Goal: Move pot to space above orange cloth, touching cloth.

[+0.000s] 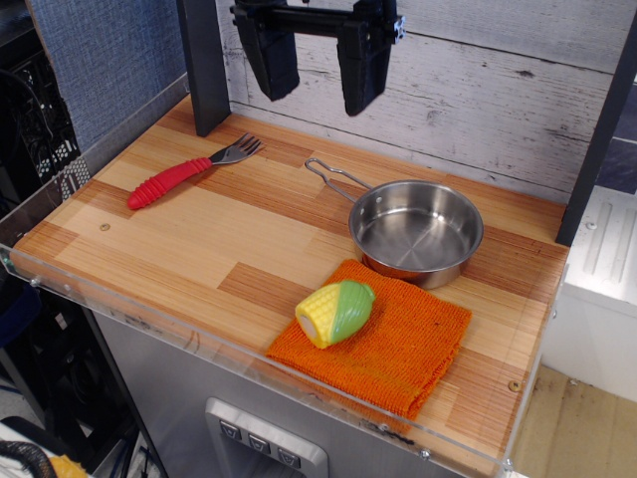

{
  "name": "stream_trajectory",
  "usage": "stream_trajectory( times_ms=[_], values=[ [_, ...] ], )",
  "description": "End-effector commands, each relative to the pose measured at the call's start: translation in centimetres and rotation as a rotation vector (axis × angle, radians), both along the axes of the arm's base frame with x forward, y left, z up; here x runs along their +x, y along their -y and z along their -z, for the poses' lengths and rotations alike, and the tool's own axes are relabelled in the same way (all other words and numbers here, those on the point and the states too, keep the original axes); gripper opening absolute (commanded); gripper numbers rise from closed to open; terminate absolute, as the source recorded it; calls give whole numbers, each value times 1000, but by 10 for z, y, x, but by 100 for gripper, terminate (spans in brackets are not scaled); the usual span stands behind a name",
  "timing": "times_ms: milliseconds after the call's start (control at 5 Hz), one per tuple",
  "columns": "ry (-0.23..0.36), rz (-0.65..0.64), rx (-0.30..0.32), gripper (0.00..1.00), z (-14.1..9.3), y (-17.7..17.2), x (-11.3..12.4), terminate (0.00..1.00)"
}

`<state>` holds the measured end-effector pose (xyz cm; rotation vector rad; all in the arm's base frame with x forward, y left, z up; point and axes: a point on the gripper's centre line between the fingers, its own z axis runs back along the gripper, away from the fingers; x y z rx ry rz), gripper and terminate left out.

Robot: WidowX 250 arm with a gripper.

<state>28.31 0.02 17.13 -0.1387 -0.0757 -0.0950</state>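
Gripper [317, 75]: jaws apart, empty, raised. Pot [416, 231] rim overlaps the orange cloth [376, 336] far edge; verify contact before regrasping.

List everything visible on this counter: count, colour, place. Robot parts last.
Small round stainless-steel pot: one, silver, right of centre, its front edge meeting the cloth's back edge.
Square orange knitted cloth: one, orange, front right.
Toy corn: one, yellow and green, on the cloth's left part.
Fork with red handle: one, red and metal, back left.
Wooden counter: one, light brown.
Gripper: one, black, open, raised at the back, holding nothing.
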Motion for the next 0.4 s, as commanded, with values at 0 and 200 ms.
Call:
stream_trajectory(
  times_ms=[0,200],
  values=[
    [45,85,32,100,-13,1,-1,0],
    [45,85,32,100,-13,1,-1,100]
  ],
)
